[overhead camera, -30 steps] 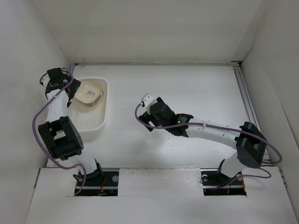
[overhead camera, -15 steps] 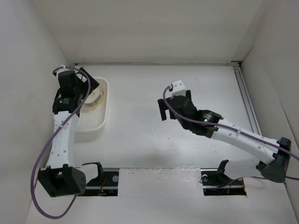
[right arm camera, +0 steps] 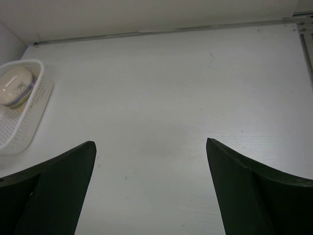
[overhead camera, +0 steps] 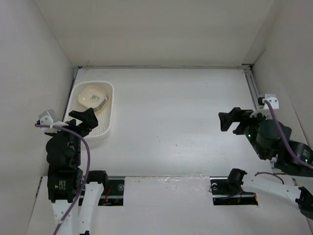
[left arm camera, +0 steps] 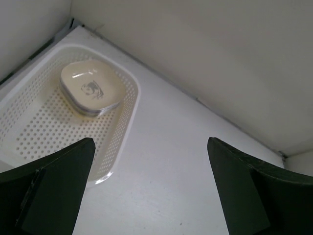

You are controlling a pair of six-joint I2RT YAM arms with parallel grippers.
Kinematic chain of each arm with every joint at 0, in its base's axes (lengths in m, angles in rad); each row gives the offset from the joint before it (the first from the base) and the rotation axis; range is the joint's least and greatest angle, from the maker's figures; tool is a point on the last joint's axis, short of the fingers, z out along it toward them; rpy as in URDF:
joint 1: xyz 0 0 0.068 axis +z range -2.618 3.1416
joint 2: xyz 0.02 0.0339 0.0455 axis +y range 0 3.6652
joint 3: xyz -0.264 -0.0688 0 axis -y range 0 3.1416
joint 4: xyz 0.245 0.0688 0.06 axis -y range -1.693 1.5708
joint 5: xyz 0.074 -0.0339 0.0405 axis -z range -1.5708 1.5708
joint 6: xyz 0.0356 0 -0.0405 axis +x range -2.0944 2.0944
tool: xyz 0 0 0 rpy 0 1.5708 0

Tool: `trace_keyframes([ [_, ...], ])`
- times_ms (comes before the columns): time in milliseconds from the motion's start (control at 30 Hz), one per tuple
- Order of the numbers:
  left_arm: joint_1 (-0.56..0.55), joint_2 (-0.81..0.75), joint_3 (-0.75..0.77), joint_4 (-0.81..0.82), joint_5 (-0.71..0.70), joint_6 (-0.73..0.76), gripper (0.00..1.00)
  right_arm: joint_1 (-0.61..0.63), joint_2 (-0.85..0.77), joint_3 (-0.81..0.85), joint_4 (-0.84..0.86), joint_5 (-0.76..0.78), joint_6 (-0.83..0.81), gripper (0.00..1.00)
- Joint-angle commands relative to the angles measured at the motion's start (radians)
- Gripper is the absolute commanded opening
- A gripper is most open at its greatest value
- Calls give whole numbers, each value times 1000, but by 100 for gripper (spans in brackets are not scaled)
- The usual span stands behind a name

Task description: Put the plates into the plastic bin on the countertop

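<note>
I read both tools slack, nothing held: L gripper point(overhead camera: 83, 116), R gripper point(overhead camera: 231, 122). Plates point(left arm camera: 92, 89) stacked at far end of bin point(left arm camera: 129, 105), bin's long axis near-far, just ahead of L gripper; L arm nearer.

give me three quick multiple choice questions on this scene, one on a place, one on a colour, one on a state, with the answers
1. Where in the plastic bin is the plate stack?
A far end
B near end
C middle
2. The top plate is
A green
B cream
C orange
3. Both arms' jaws are
A shut on a plate
B shut, empty
C open, empty
Answers: 1 A, the stack sits at the bin's end by the back wall; 2 B, its face is pale cream with a dark motif; 3 C, both wrist views show the jaws spread wide with nothing between.
</note>
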State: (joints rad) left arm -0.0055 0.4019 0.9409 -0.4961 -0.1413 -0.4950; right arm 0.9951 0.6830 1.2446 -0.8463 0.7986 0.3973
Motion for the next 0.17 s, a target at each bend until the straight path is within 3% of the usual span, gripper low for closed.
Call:
trace_keyframes([
  [0,-5,12,-27,50,-17,1,100,-3,-63,24,-103,48,29,100],
  [133,-5,38,-37,59,-4,1,100,-3,-92,6,-103,22,38,100],
])
